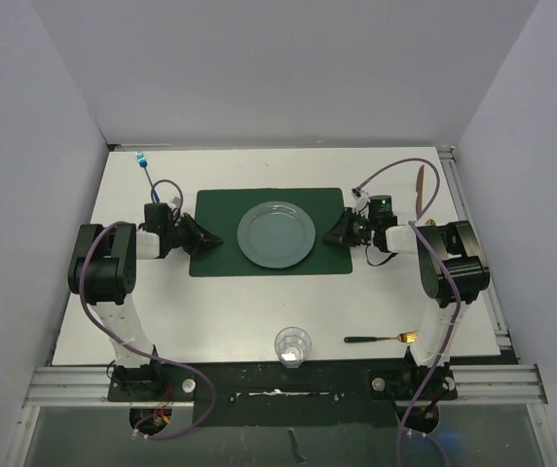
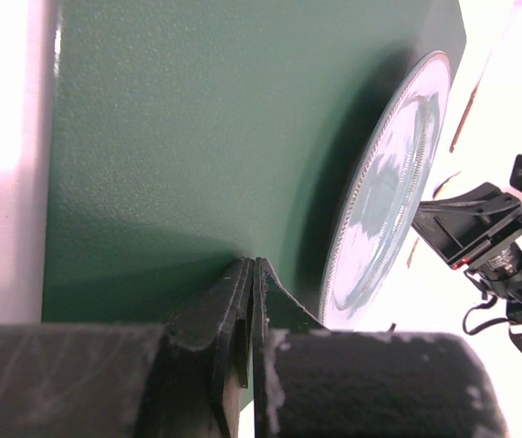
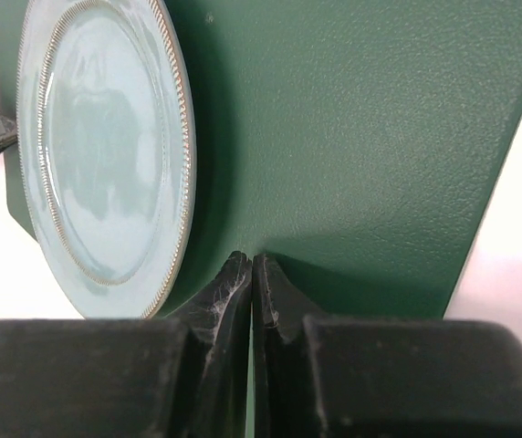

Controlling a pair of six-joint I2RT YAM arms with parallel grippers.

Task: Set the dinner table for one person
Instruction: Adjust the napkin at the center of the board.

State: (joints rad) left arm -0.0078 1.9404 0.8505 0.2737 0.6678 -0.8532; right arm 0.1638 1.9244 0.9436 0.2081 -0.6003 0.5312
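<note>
I see the dinner table (image 1: 210, 311) filling the top view, white, with rails at its edges. The dark green placemat (image 1: 220, 204) lies on its middle part, and the pale blue plate (image 1: 277, 234) sits on the centre of the placemat. The left gripper (image 2: 250, 266) is at the left short edge of the placemat. Its fingers are pressed together and, as far as my wrist view shows, they rest on the mat just inside this edge. The right gripper (image 3: 250, 260) does the same at the opposite short edge, fingers closed on the mat just beside the plate rim. A clear glass (image 1: 294, 344) stands at the near edge of the table, between the two arm bases. A fork (image 1: 383, 339) with a dark handle and golden head lies to the right of the glass, well apart from the placemat.
</note>
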